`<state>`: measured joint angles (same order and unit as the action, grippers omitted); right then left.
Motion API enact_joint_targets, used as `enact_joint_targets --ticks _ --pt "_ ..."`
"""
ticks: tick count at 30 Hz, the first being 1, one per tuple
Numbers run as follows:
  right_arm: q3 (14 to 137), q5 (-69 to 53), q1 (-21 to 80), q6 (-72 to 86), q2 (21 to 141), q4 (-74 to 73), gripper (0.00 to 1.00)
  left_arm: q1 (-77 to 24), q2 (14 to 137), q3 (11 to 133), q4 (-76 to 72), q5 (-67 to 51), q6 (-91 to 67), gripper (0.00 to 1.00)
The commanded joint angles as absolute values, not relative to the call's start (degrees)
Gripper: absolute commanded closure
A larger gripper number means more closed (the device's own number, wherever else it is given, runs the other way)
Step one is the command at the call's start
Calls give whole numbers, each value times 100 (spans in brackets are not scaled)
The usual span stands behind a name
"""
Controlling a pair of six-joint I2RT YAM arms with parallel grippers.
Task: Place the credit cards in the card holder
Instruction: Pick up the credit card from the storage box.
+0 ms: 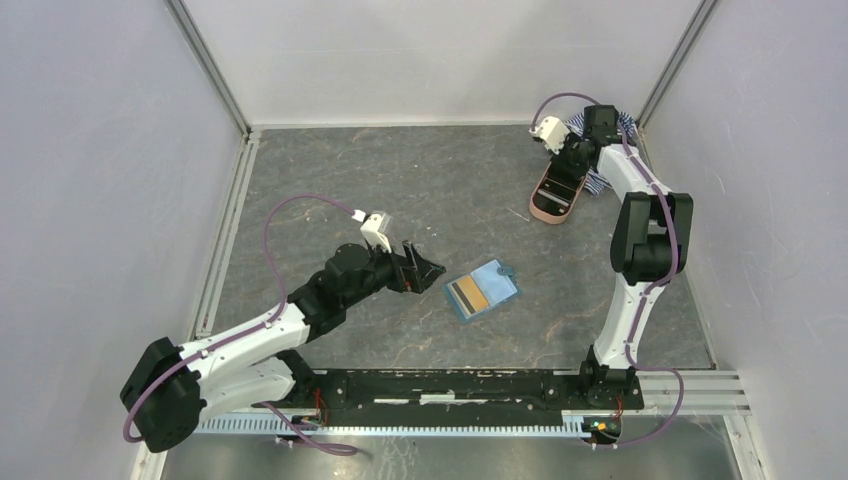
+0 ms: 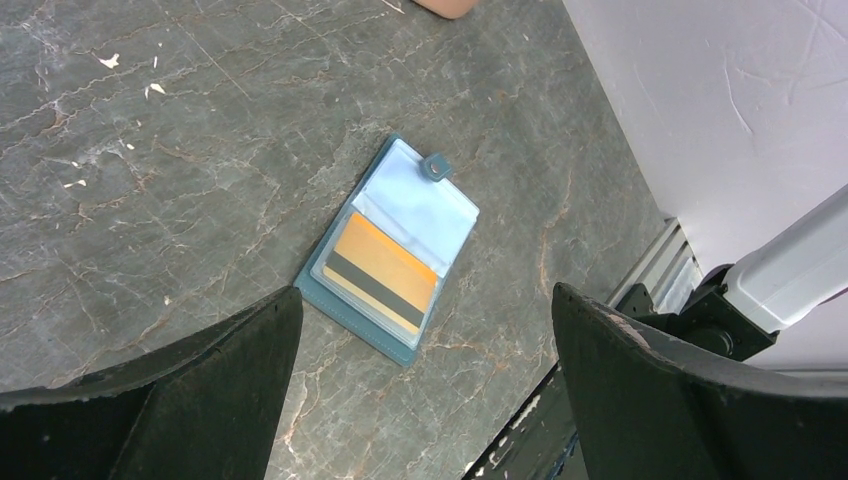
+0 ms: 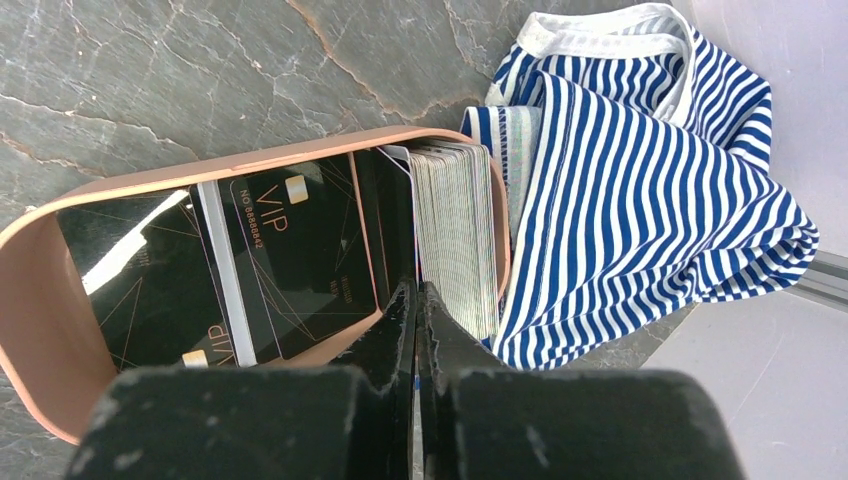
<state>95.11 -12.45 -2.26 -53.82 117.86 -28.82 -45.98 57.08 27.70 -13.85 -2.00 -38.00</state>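
Here, your left hand (image 1: 428, 262) hangs low over the middle of the desk (image 1: 400, 170), with its two fingers standing wide apart and nothing between them. Just beside it, on the side of the right arm, the card holder (image 2: 415, 190) lies flat and unfolded on the desk, with the pale blue inside turned up and the snap tab (image 2: 437, 167) sticking out at its far edge. In the half nearer to the left hand you see one tan-gold card (image 2: 385, 270) with a dark stripe, sitting behind a clear pocket. Your right hand (image 3: 417, 295) is well apart from all this, in the far right corner of the desk, reaching down into the pink case (image 3: 40, 300). Its fingers are pressed together, and their tips meet at the line between the dark cards (image 3: 300, 250) and the pale stack of cards (image 3: 455, 230). I cannot tell if the edge of a card is pinched between the tips or not. The dark cards lean inside the case and carry the gold letters VIP. The pale stack stands on edge at the end of the case next to the striped cloth (image 3: 640, 200). This blue and white cloth lies crumpled against the case, close to the wall.
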Motion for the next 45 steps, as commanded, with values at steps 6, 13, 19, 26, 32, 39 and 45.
enact_joint_targets --ticks 6,13,19,26,32,39,45 --pt "9510 -1776 -456 -5237 11306 -3061 100 -4562 5704 2684 -1794 -293 -4158 0" --pt "9405 -2212 -637 -5036 11161 -3173 100 -4562 5840 2635 -2096 -466 -4283 0" --pt "9410 -2567 -697 -4755 11110 -3226 100 -4562 5914 2610 -2348 -525 -4373 0" --pt "9472 -2800 -772 -4386 11126 -3301 100 -4562 6252 2588 -2977 -742 -4638 0" --pt "9585 -3015 -841 -4134 11119 -3383 100 -4562 6601 2677 -3391 -891 -4770 0" --pt "9732 -3342 -945 -3901 11036 -3540 100 -4562 7057 2826 -3815 -1054 -4888 0" --pt "9843 -3510 -982 -3706 10988 -3659 100 -4553 7502 3117 -4014 -1185 -4900 0"
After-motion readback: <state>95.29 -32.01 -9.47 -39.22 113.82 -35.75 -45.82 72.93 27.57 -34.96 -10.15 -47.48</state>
